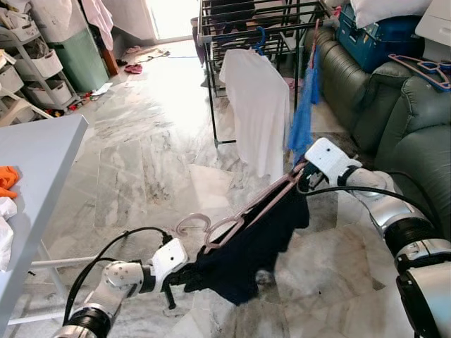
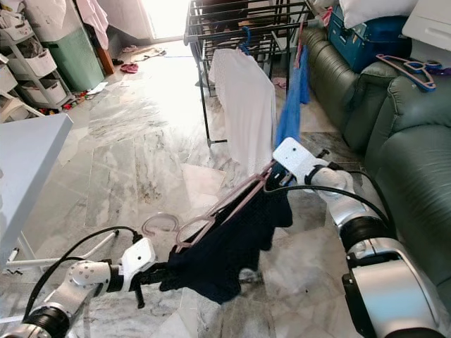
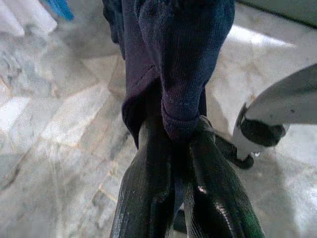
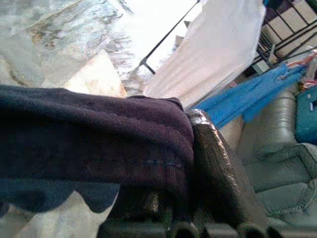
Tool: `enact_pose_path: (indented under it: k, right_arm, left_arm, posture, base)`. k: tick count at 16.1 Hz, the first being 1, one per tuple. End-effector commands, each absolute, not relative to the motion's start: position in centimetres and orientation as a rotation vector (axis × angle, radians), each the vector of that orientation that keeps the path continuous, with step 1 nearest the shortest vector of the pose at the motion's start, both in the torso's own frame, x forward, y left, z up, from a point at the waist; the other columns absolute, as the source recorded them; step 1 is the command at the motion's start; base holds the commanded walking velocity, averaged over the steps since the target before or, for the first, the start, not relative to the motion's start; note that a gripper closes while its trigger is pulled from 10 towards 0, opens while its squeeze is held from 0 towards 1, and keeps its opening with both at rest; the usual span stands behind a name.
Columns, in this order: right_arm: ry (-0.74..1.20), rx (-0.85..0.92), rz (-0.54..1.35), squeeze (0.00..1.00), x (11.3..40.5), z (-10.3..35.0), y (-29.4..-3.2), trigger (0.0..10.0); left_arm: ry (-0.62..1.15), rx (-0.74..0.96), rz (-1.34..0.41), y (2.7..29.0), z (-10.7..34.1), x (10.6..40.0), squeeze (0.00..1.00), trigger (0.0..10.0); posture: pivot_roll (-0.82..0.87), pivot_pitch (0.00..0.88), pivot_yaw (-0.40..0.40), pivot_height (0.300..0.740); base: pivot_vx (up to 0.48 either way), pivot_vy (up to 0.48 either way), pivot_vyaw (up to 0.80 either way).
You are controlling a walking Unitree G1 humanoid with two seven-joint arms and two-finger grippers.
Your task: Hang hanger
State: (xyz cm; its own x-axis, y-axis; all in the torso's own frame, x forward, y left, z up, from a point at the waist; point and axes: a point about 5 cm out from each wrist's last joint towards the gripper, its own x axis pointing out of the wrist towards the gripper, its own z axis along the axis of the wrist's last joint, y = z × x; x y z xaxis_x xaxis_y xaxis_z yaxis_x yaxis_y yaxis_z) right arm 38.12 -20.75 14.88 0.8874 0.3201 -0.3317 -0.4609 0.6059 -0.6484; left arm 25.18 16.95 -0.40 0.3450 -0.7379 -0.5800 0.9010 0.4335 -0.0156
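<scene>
Marble floor (image 1: 141, 155); both pincers (image 1: 184, 274) (image 1: 301, 176) clamp dark garment (image 1: 254, 246).

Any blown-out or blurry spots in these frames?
Left eye view: doorway and floor behind the drying rack glare white. Left wrist view: soft throughout, dark garment and fingers blurred. Right wrist view: white shirt overexposed, near fingers out of focus.

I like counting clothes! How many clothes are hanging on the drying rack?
2 that I can tell: a white shirt at the front of the rack, and a blue cloth beside it, nearer the sofa. Darker ones may hide further back.
</scene>
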Motion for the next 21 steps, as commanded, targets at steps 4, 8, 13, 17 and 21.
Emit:
enact_pose_path:
  k: [4,8,13,17,21]
  right_arm:
    - [-0.001,-0.859,0.461,0.0,39.3,21.3,-20.5,0.0]
    - [0.006,-0.883,0.5,0.0,39.0,21.4,-20.8,0.0]
    - [0.006,-0.883,0.5,0.0,39.0,21.4,-20.8,0.0]
    - [0.006,-0.883,0.5,0.0,39.0,21.4,-20.8,0.0]
    - [0.006,-0.883,0.5,0.0,39.0,21.4,-20.8,0.0]
  left_arm:
    - [0.904,0.394,-0.998,21.3,-3.8,21.3,0.0,10.0]
    - [0.914,0.356,-0.911,21.5,-4.0,21.6,0.0,10.0]
    - [0.914,0.356,-0.911,21.5,-4.0,21.6,0.0,10.0]
    - [0.914,0.356,-0.911,21.5,-4.0,21.6,0.0,10.0]
    - [0.914,0.356,-0.911,21.5,-4.0,21.6,0.0,10.0]
  posture:
    - [-0.19,0.0,0.126,0.74]
    - [-0.19,0.0,0.126,0.74]
    - [-0.19,0.0,0.126,0.74]
    - [-0.19,0.0,0.126,0.74]
    - [-0.19,0.0,0.126,0.74]
  base:
    - [0.0,0.0,0.0]
    - [0.0,0.0,0.0]
    - [0.0,0.0,0.0]
    - [0.0,0.0,0.0]
    - [0.0,0.0,0.0]
